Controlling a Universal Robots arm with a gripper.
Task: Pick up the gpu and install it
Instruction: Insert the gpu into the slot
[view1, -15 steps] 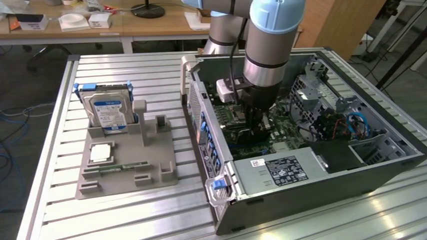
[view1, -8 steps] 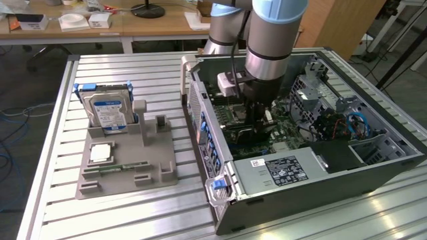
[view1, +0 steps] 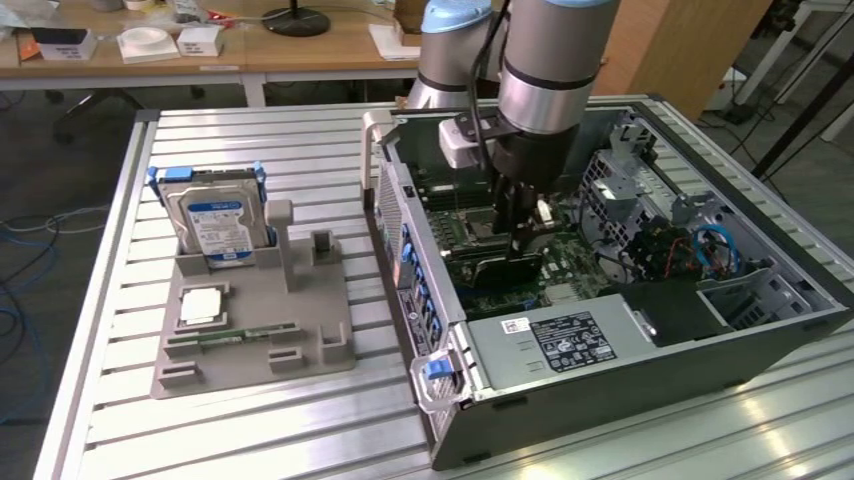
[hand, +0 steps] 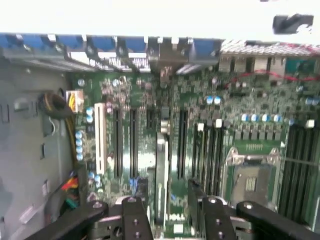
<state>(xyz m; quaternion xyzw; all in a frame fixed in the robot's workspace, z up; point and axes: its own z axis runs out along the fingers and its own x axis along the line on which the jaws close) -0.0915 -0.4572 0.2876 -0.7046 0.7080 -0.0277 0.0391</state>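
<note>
The arm reaches down into the open case (view1: 641, 330), which lies on its side on the slatted table (view1: 120, 440). The gripper (view1: 517, 235) sits low over the motherboard (view1: 567, 265), directly above the gpu (view1: 505, 268).

In the exterior view the gpu shows as a dark card standing on edge on the board, beneath the fingers. In the wrist view it appears edge-on as a thin, pale vertical strip (hand: 161, 175) seated in line with the row of long black expansion slots (hand: 133, 145), its far end running toward the case's rear wall.

The gripper (hand: 169, 212) is released: its two black fingers (hand: 135, 220) stand apart on either side of the card's edge, with clear gaps showing between each finger and the card. The card is standing in the slot without being held.

Whether the card is pressed fully home cannot be told from either view.

On the table at the exterior view's left, well apart from the case, a grey fixture (view1: 260, 330) holds a hard drive (view1: 214, 225) upright and a memory stick (view1: 247, 335) lying flat.
</note>
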